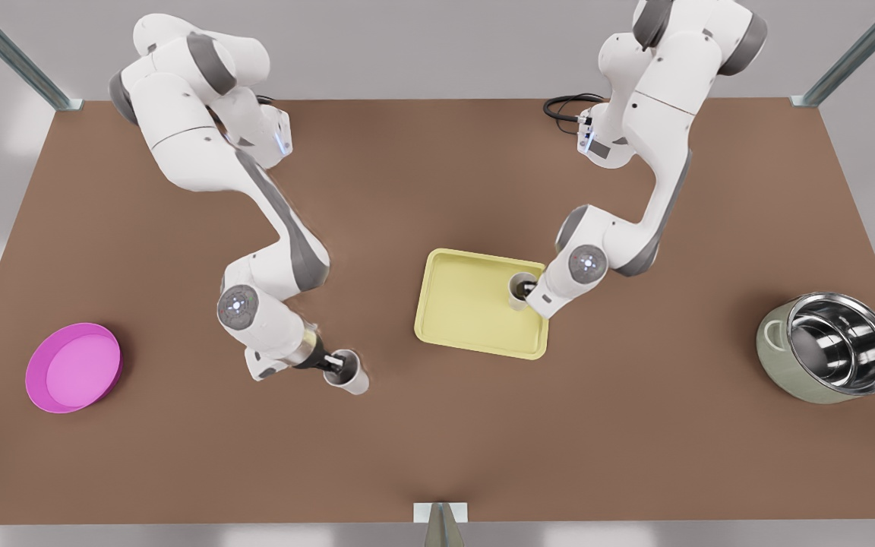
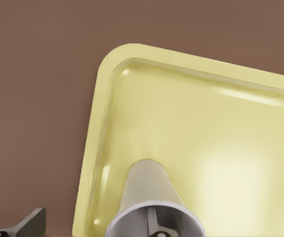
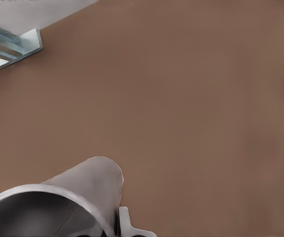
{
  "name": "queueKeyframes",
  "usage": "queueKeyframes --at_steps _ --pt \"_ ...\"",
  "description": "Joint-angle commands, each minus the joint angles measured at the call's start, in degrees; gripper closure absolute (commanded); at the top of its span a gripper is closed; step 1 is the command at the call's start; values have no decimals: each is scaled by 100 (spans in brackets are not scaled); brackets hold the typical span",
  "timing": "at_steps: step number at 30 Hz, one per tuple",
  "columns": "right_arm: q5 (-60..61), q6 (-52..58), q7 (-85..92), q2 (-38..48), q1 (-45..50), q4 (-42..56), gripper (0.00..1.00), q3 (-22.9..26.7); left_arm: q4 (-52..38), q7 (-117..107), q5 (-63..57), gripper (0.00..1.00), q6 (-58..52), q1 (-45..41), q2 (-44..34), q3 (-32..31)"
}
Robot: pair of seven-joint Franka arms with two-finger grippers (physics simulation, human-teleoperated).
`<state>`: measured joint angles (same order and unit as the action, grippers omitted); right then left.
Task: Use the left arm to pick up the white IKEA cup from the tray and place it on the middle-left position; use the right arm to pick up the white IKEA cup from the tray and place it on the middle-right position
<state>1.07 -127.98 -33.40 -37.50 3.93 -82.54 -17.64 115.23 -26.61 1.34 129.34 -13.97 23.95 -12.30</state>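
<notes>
While the left gripper (image 1: 529, 289) reaches into the flat pale-yellow rectangular tray (image 1: 460, 304) at the middle of the plain brown table (image 1: 437, 456), its jaws stand spread astride the wall of the white tapered cup (image 1: 518, 292), one finger (image 2: 152, 224) inside and the other clear outside. This cup stands by the tray's edge on the front view's right. The pick is at the grasp: next, the jaws should close on the rim, then lift straight up.

The right gripper (image 1: 337, 366) pinches the rim of a second white cup (image 1: 354, 377), tilted over bare tabletop between the tray and the round magenta dish (image 1: 73, 367), toward the table's near edge. I cannot tell whether this cup touches down. It needs levelling and lowering before release.
</notes>
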Motion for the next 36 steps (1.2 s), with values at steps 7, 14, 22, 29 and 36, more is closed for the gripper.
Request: queueKeyframes --at_steps 7,14,22,29,36 --pt "-880 994 7365 -29 -630 -17 93 647 -123 -626 -11 49 382 -106 145 -10" --pt "-2058 986 7488 -381 -472 1 93 753 -141 -846 -11 77 347 -211 119 -1" --pt "-2023 968 7462 -688 -463 1 8 762 -1265 -478 -336 83 -902 -1 -171 517" --pt "-1759 1653 7506 -574 -455 317 0 718 -1389 1703 -476 83 311 597 242 1274" --pt "-1416 2532 7550 -548 -507 915 0 630 -1468 1913 -714 83 1356 852 822 1274"
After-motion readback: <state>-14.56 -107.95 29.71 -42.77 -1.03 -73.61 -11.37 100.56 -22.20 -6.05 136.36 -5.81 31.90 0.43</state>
